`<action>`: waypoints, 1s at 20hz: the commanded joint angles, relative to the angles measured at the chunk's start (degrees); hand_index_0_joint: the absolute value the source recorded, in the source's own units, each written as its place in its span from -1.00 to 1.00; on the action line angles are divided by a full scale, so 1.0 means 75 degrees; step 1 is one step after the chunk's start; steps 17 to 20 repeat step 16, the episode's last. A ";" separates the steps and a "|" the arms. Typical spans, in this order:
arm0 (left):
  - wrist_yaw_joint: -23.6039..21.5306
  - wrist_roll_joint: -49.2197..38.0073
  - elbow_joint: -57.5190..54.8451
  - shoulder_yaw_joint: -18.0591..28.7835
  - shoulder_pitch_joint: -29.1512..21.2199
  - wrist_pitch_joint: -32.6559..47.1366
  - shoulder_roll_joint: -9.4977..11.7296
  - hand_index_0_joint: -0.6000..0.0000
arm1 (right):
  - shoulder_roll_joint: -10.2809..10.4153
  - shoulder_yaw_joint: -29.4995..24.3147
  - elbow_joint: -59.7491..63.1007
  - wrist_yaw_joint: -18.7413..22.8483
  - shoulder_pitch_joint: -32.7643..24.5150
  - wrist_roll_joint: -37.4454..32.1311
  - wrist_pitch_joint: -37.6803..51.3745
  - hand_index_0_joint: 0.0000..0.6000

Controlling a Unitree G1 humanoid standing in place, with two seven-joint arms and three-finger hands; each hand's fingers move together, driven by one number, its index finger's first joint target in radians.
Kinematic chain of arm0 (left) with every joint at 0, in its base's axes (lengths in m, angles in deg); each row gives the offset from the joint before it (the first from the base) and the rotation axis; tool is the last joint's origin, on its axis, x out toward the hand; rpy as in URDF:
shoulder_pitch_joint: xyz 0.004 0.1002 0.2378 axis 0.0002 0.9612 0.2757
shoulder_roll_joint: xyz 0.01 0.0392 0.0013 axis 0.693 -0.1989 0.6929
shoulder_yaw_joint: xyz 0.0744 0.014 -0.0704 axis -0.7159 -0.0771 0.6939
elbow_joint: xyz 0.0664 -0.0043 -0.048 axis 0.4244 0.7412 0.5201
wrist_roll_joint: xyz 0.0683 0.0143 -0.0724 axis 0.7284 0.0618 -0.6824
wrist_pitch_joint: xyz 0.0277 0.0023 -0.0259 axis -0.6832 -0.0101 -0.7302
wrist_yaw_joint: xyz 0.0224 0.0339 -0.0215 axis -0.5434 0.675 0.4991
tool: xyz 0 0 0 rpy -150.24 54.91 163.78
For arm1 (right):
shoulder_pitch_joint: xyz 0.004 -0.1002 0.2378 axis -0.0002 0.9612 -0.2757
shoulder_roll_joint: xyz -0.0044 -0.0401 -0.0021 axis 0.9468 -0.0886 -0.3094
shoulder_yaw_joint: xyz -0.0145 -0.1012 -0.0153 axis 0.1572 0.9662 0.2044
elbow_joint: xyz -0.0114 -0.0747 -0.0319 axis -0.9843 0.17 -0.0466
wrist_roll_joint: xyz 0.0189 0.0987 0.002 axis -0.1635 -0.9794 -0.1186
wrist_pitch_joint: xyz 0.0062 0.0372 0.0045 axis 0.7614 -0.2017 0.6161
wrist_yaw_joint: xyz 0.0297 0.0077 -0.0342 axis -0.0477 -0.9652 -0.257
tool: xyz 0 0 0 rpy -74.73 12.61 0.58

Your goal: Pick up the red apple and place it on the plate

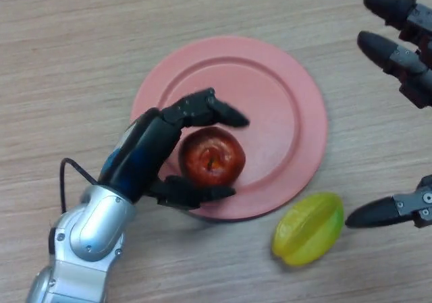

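The red apple point(212, 156) sits on the lower left part of the pink plate point(283, 100), stem side up. My left hand point(150, 148) reaches in from the lower left with its fingers and thumb curved round the apple, fingers above it and thumb below it, close to or touching its sides. My right hand point(405, 40) shows at the right edge, fingers straight and spread, apart from the plate and holding nothing.
A yellow-green star fruit point(308, 228) lies on the wooden table just below the plate's lower right rim, close to my right thumb point(378, 213). The table's wood surface surrounds the plate.
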 commanded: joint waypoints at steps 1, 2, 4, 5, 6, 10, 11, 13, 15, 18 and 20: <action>-0.0361 -0.0717 -0.1013 0.0191 -0.0155 -0.0395 0.0042 1.00 | -0.0161 0.0195 -0.0371 -0.0013 -0.0267 0.0020 0.0534 -1.00; -0.0293 -0.0842 -0.1255 0.0299 -0.0189 -0.0781 0.0041 1.00 | -0.0148 0.0296 -0.0396 -0.0096 -0.0326 0.0097 0.0451 -1.00; -0.0244 -0.0963 -0.1423 0.0422 -0.0244 -0.1216 0.0041 1.00 | -0.0082 0.0340 -0.0309 -0.0127 -0.0372 0.0145 0.0535 -1.00; -0.0202 -0.1011 -0.1559 0.0468 -0.0217 -0.1321 0.0041 1.00 | -0.0060 0.0327 -0.0278 -0.0100 -0.0366 0.0124 0.0587 -1.00; -0.0118 -0.1203 -0.1954 0.0600 -0.0095 -0.1537 0.0041 1.00 | -0.0060 0.0293 -0.0257 -0.0059 -0.0363 0.0083 0.0621 -1.00; -0.0318 -0.2142 -0.2617 0.1213 0.0310 -0.1490 0.0191 1.00 | -0.0121 0.0370 -0.0253 0.0157 -0.0635 -0.0063 0.0467 -1.00; -0.0392 -0.2331 -0.2696 0.1383 0.0357 -0.1237 0.0225 1.00 | -0.0119 0.0343 -0.0213 0.0166 -0.0664 -0.0124 0.0492 -1.00; -0.0437 -0.2780 -0.2942 0.1771 0.0539 -0.0427 0.0378 1.00 | -0.0130 0.0332 -0.0039 0.0226 -0.0686 -0.0211 0.0585 -1.00; -0.0314 -0.2924 -0.3198 0.1996 0.0752 0.0038 0.0487 1.00 | -0.0046 0.0533 -0.0013 0.0489 -0.0735 -0.0338 0.0473 -1.00; -0.0327 -0.3125 -0.3420 0.2172 0.0846 -0.0020 0.0501 1.00 | -0.0025 0.0639 -0.0045 0.0553 -0.0776 -0.0389 0.0429 -1.00; -0.0327 -0.3125 -0.3420 0.2172 0.0846 -0.0020 0.0501 1.00 | -0.0025 0.0639 -0.0045 0.0553 -0.0776 -0.0389 0.0429 -1.00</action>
